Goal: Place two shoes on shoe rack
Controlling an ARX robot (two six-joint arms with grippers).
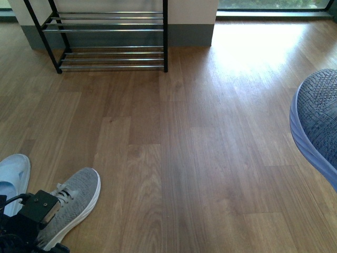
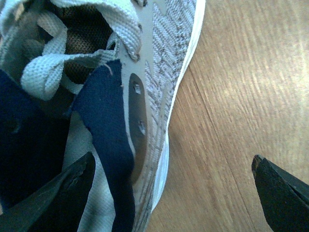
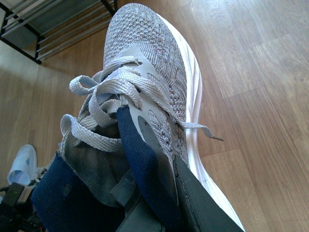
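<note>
Neither shoe had reached the shoe rack [image 1: 110,39] (visible shelves bare): the right arm's jaws gripped one shoe [image 3: 149,58] aloft, well short of it; the left arm's jaws stood open astride the other shoe [image 1: 73,200], farther off on the floor [image 1: 210,158].

Front view: faces forward and down over the floor [image 1: 184,158] toward the shoe rack [image 1: 110,39]. Left wrist view: very close, between the left fingers [image 2: 53,198], onto the floor shoe [image 2: 164,63]. Right wrist view: close, past the right fingers [image 3: 203,203] along the lifted shoe [image 3: 149,63]; shares the shoe rack with the front view.
</note>
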